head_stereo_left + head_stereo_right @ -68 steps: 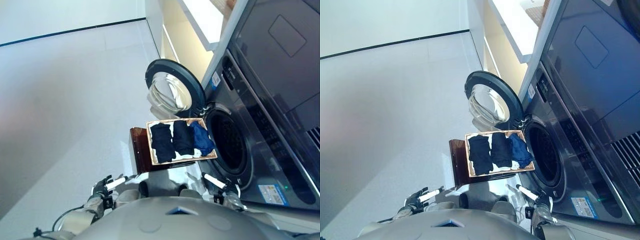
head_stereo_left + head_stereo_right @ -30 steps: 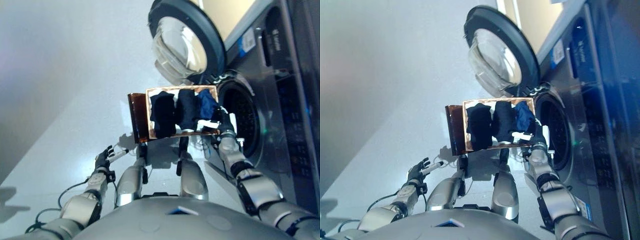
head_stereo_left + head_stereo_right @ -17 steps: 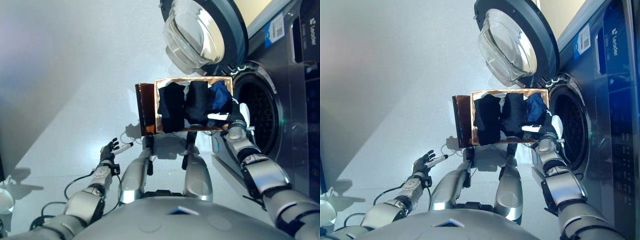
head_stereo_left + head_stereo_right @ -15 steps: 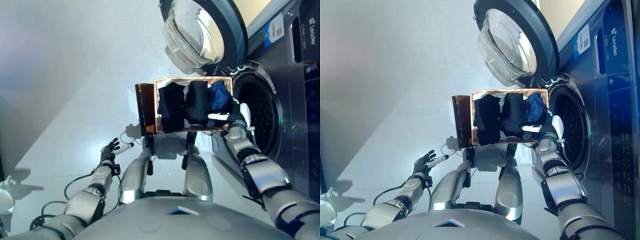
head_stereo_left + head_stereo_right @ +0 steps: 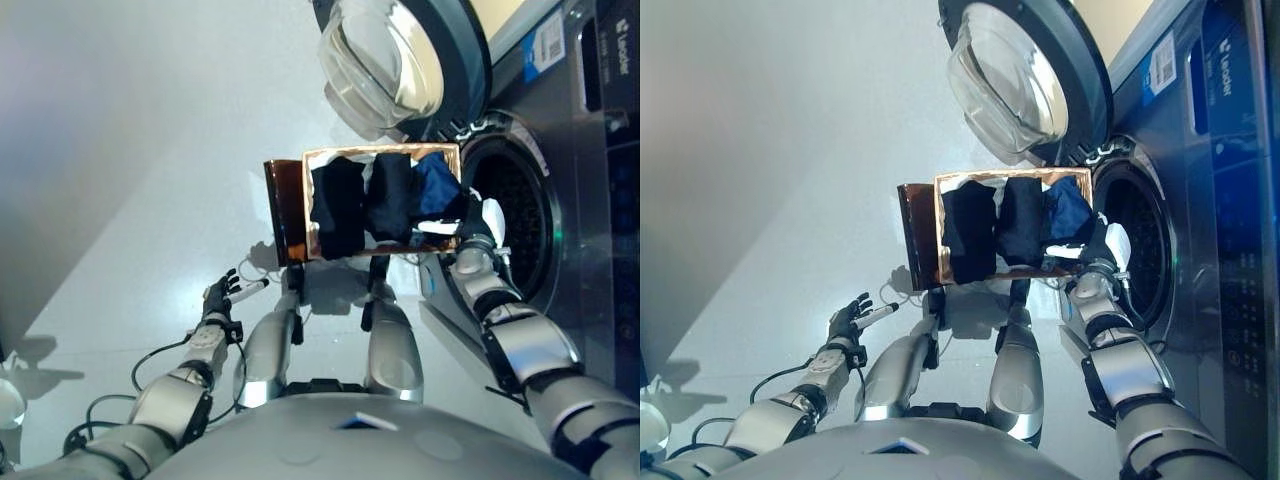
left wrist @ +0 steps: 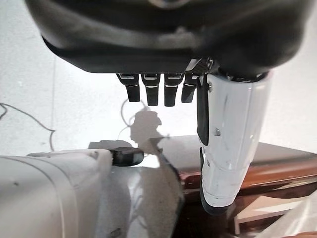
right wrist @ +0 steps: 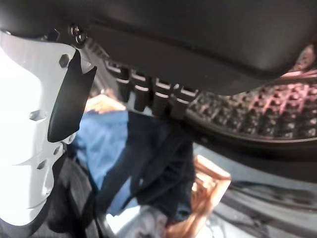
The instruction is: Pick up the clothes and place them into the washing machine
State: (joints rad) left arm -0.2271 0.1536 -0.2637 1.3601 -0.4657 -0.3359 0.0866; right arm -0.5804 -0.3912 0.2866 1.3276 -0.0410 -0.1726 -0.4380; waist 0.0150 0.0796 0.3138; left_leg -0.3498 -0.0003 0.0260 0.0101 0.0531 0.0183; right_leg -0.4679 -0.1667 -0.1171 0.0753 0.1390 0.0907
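The left hand (image 5: 222, 297) is hanging low at the near left, over the pale floor (image 5: 120, 200), well apart from the clothes. Its fingers are lying straight and relaxed in the left wrist view, and it is holding nothing.

Farther in, a dark brown wooden stand (image 5: 283, 225) is carrying a tray (image 5: 385, 150) with a copper-coloured rim. The clothes are lying in this tray in a row: a black garment (image 5: 338, 205) at the left, a second dark garment (image 5: 391, 205) in the middle and a blue garment (image 5: 437, 190) at the right end, nearest the machine. A white lining is showing between and below them.

The right hand (image 5: 472, 222) is reaching over the tray's right near corner, just beside the blue garment. In the right wrist view its fingers (image 7: 141, 94) are extending toward the blue and dark cloth without closing on it; the hand is spread and gripping nothing.

Beyond the hand, the washing machine (image 5: 590, 200) is standing at the right with its round drum opening (image 5: 515, 225) uncovered, its perforated drum wall showing dark inside. The tray's right end is sitting just in front of this opening, between the robot and the drum. The door (image 5: 400, 60), dark-rimmed with a clear glass bowl, is swinging fully out at the far side, above the tray.

A label (image 5: 548, 45) with small print is sitting on the machine's front panel at the far right; its text is too small to read.
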